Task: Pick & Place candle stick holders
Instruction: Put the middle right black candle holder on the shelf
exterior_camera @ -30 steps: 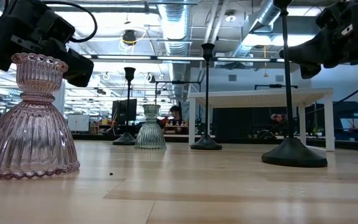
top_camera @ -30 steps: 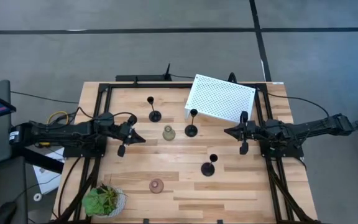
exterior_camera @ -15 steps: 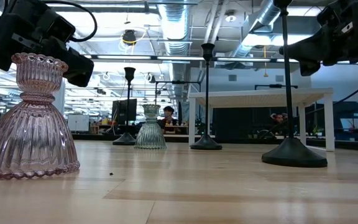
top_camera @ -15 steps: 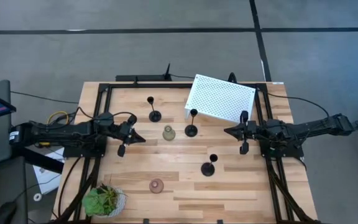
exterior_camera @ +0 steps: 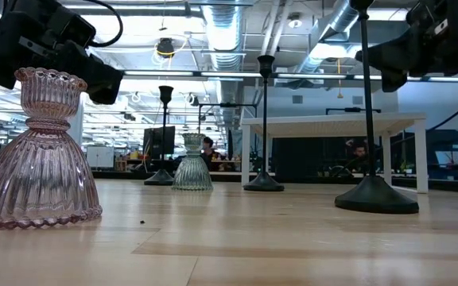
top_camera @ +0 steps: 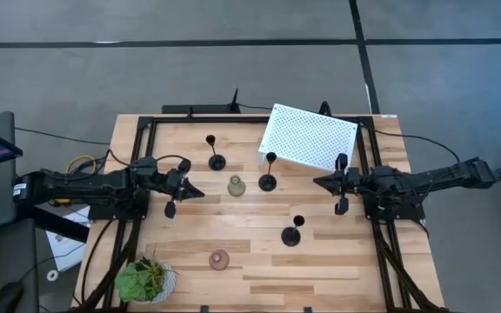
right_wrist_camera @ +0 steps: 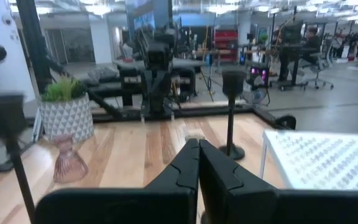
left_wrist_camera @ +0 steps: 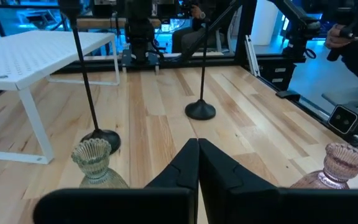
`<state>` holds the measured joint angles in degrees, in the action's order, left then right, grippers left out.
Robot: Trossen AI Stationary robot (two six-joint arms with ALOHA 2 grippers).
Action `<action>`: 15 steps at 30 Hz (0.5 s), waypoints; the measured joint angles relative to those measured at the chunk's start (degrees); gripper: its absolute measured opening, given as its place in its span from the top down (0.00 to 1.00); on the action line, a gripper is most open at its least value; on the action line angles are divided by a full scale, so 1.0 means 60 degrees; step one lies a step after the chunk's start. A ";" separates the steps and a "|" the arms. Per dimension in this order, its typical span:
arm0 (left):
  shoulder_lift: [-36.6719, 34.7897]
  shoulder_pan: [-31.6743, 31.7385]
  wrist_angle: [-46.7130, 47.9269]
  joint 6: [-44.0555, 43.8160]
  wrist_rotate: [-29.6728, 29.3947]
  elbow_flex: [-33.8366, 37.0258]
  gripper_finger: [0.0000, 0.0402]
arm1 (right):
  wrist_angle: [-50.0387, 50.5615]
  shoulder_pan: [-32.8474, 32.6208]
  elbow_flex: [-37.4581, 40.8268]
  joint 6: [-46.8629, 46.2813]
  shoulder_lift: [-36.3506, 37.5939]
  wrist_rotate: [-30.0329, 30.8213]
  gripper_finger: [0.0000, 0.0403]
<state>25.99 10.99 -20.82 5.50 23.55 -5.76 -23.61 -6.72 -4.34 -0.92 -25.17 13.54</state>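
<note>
So, high view: left gripper [top_camera: 195, 190] and right gripper [top_camera: 320, 183] both hover over the wooden table [top_camera: 250, 261], fingers pressed together, empty, probably staged for a first pick. Three black stick holders [top_camera: 268, 182] sit mid-table, one just beside the white perforated stand [top_camera: 310, 137]

Low view: pink holder [exterior_camera: 42, 155] is ribbed glass, bell-shaped, nearest the camera

Left wrist view: grey-green holder [left_wrist_camera: 93, 163] is fluted glass, just beside a black round base

Right wrist view: potted plant [right_wrist_camera: 67, 112] well behind the pink one
</note>
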 joint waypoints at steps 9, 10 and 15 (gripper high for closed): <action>0.0001 -0.0002 -0.0074 -0.0004 -0.0168 0.0000 0.99 | -0.1040 0.0004 -0.0002 0.0000 -0.0968 0.0177 1.00; 0.0002 -0.0001 -0.0082 -0.0004 -0.0265 0.0000 0.99 | -0.1092 0.0007 -0.0058 -0.0001 -0.1141 0.0241 1.00; 0.0002 0.0002 -0.0117 -0.0004 -0.0621 0.0000 0.99 | -0.1141 0.0011 -0.0819 0.0003 -0.2229 0.0265 1.00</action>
<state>26.00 11.00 -21.52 5.48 19.83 -5.76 -30.46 -6.66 -9.25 -0.91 -38.54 15.14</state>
